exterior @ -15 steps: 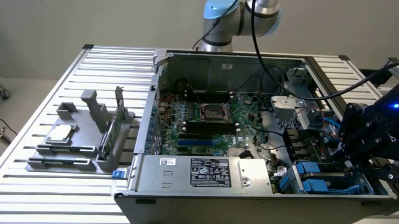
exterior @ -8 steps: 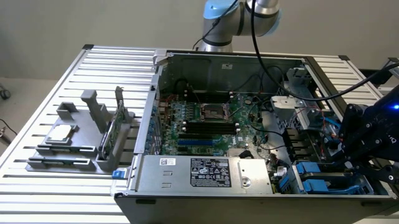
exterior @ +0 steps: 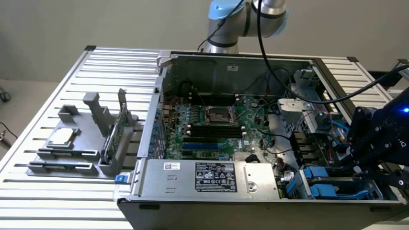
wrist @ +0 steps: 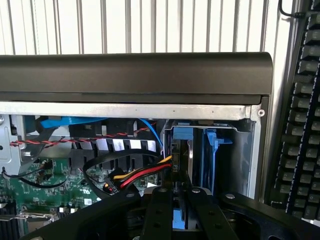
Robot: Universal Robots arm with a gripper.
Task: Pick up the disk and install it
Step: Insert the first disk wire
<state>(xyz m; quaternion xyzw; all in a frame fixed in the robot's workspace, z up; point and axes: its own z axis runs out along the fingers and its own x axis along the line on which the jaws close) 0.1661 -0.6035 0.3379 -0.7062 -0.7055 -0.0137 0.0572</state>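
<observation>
Your end effector (wrist: 175, 210) hangs empty narrowly above the bay (wrist: 200, 150); tilt could jam it against the cables (wrist: 140, 175).

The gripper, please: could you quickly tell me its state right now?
Gripper: down at the computer case's drive bay, by the blue carrier rails; nearly shut.

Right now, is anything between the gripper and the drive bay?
The gripper hangs just over the blue drive bay. The yellow, red and black cable bundle runs close beside the opening, not across it. Nothing visible blocks the way.
</observation>
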